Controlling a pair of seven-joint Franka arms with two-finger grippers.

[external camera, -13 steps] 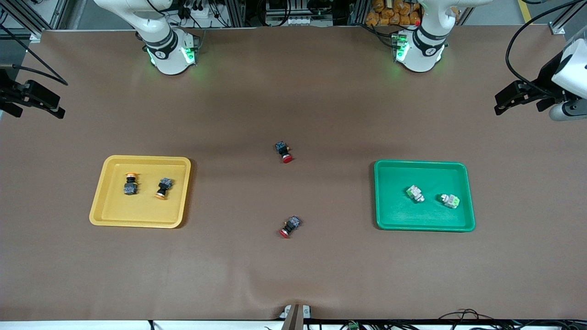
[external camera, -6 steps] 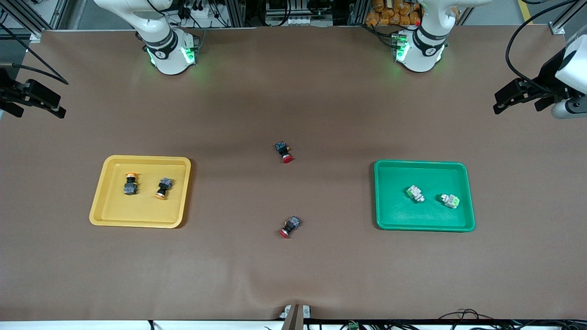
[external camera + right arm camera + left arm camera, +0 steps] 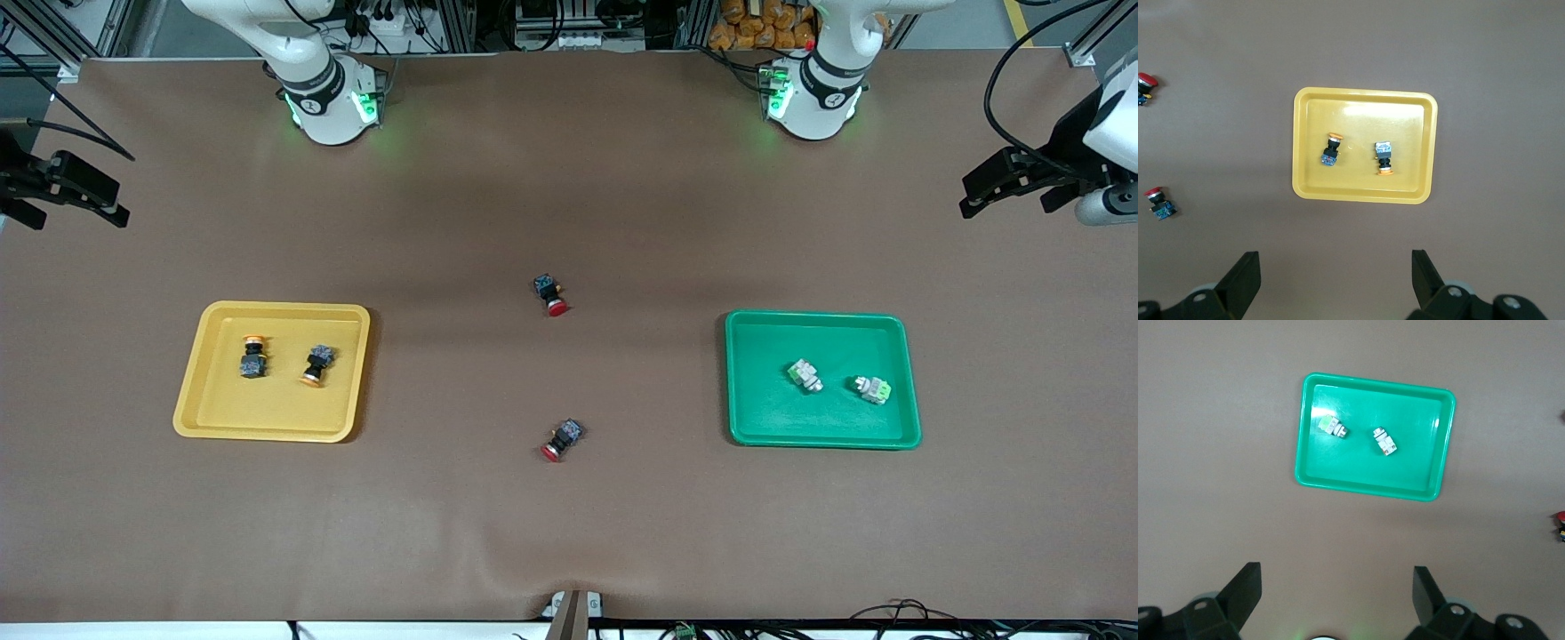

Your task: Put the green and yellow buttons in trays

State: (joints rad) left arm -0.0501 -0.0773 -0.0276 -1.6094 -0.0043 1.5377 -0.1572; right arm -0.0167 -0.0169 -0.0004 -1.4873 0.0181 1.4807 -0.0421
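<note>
We hold our left pincer (image 3: 1336, 593) up over the brown tabletop (image 3: 569, 533) at the left arm's end, its fingers spread wide with nothing between them. Well below it lies the shallow green plastic tray (image 3: 1435, 447) with rounded corners and a raised rim. In that tray rest the two whitish-grey push buttons with light green parts (image 3: 1333, 426) (image 3: 1385, 441), near each other but apart, both lying on their sides.

Our right pincer (image 3: 1336, 273) hangs over the tabletop at the right arm's end, likewise spread wide and empty. Well below it sits the shallow yellow plastic tray (image 3: 1405, 193) of the same shape. Inside it lie the two black-and-blue push buttons with round orange-yellow caps (image 3: 1331, 149) (image 3: 1383, 158), side by side and apart.

Between the two trays, well apart from both pincers, two dark-bodied push buttons with red caps (image 3: 551, 294) (image 3: 562, 439) lie on the bare tabletop, one nearer the front camera than the other. From the right wrist view both show off to one side of the yellow tray.
</note>
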